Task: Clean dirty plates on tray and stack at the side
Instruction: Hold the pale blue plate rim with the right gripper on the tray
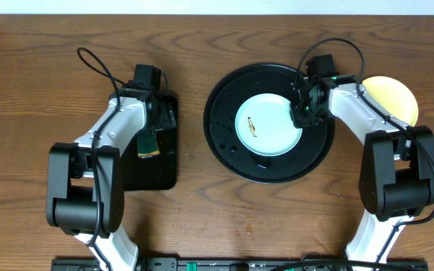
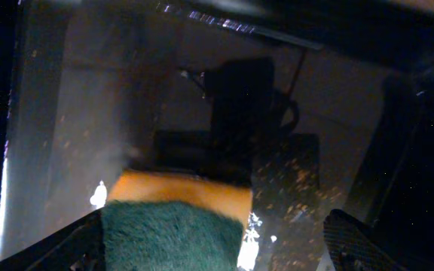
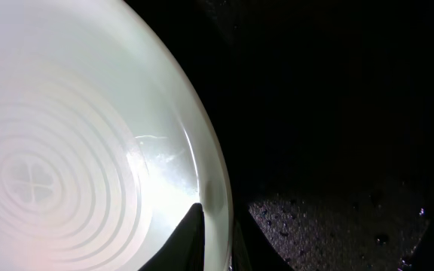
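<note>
Overhead, panel (a): a mint plate (image 1: 273,134) lies flat near the middle of the round black tray (image 1: 224,143), with a small brown smear (image 1: 252,128) left of its centre. The right gripper (image 1: 305,113) sits at the plate's right rim. A yellow plate (image 1: 398,98) lies off the tray at the far right of the table (image 1: 202,218), partly hidden by the right arm. The left gripper (image 1: 151,132) hangs over the rectangular black tray (image 1: 160,173), with a sponge (image 1: 148,144) beneath it.

Left wrist, panel (b): the sponge, a green scouring face over an orange body, rests on the speckled rectangular tray between jaws that stand wide. One finger (image 2: 353,241) is clearly apart from the sponge, so nothing is grasped.

Right wrist, panel (c): the jaws are nearly closed and pinch the mint plate's rim, one finger (image 3: 191,237) on the inner face and the other outside. The plate is glossy, with moulded concentric rings.

- **Handling:** it is judged light, rigid and smooth, so probably slippery under a narrow pinch. It may chip if dropped.
- **Where to hold:** lying flat in the tray, the raised rim is its only purchase.
- **Risk:** a hold set well over the rim should keep the plate from pivoting when it is lifted.
</note>
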